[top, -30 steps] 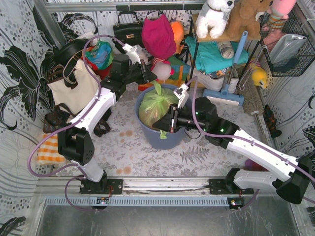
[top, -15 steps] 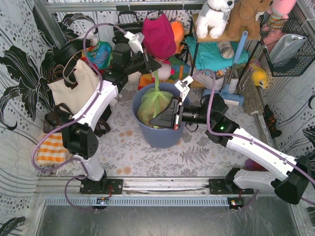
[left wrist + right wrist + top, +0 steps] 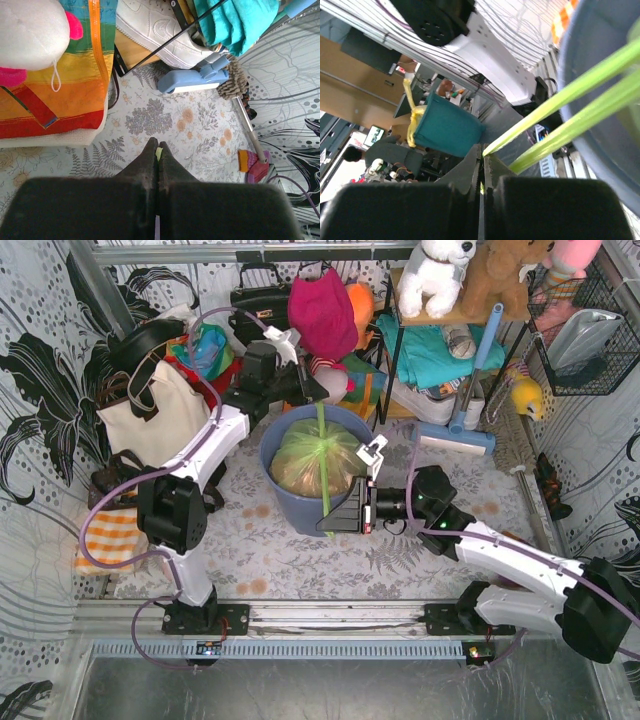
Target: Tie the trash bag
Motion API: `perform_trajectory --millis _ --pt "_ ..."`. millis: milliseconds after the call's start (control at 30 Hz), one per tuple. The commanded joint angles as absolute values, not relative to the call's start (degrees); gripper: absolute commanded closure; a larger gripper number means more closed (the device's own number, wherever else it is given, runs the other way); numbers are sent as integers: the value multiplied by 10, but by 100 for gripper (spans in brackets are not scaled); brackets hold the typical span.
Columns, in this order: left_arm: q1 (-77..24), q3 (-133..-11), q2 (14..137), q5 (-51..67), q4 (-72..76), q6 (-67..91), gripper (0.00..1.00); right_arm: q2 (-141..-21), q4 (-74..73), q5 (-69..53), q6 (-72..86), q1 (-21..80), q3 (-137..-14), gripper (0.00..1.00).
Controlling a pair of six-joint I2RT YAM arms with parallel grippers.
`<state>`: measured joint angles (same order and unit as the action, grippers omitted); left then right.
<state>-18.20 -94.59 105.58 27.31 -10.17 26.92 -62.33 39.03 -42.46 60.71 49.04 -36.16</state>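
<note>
The lime-green trash bag (image 3: pixel 305 462) sits bulging in the blue-grey bin (image 3: pixel 290 512), tan scraps showing through it. Two thin green strands of its top are drawn tight in opposite directions across the bin. My left gripper (image 3: pixel 318 397) is beyond the bin's far rim, shut on one strand. In the left wrist view only a green sliver (image 3: pixel 158 153) shows between the tips of that gripper (image 3: pixel 158 149). My right gripper (image 3: pixel 326 527) is at the bin's near side, shut on the other strand. In the right wrist view taut green strands (image 3: pixel 560 97) run up from that gripper (image 3: pixel 482 152) past the bin wall (image 3: pixel 600 130).
A cream tote bag (image 3: pixel 150 418) stands left of the bin. Behind it are a metal rack (image 3: pixel 398 350) with teal cloth and plush toys, a blue brush (image 3: pixel 458 435), a white sneaker (image 3: pixel 155 27) and a rainbow-striped bag (image 3: pixel 60 95). An orange checked cloth (image 3: pixel 105 540) lies at the left.
My right gripper closed on a strand and pulled back over the bin's near rim, stretching it taut. The left gripper rose, then dropped a little. The bag's top has drawn in and rounded.
</note>
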Motion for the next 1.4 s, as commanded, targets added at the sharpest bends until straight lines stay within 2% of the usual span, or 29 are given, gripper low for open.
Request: perform_trajectory --millis 0,133,267,333,533,733,933,1167,1367 --pt "-145 -957 1088 140 -96 240 100 -599 470 -577 648 512 -408 100" --pt "-141 -1010 1088 135 -123 232 100 -604 460 -591 644 512 -470 100" --pt "-141 -1046 1063 167 -103 243 100 -603 359 -536 560 512 -556 100" --pt "-141 -1050 1051 183 -81 260 100 -616 395 -542 571 513 -571 100" --pt "-141 -1057 1069 170 -107 254 100 -617 500 -553 647 514 -485 100" --pt "-141 -995 1098 131 -107 238 100 -589 578 -564 702 520 -373 100" --pt "-141 -950 1067 184 -46 265 100 -577 487 -533 633 520 -421 100" --pt "-149 -956 973 271 31 299 100 -621 419 -405 536 520 -541 100" --pt "-187 -1010 937 369 45 322 100 -648 302 -191 411 520 -650 100"
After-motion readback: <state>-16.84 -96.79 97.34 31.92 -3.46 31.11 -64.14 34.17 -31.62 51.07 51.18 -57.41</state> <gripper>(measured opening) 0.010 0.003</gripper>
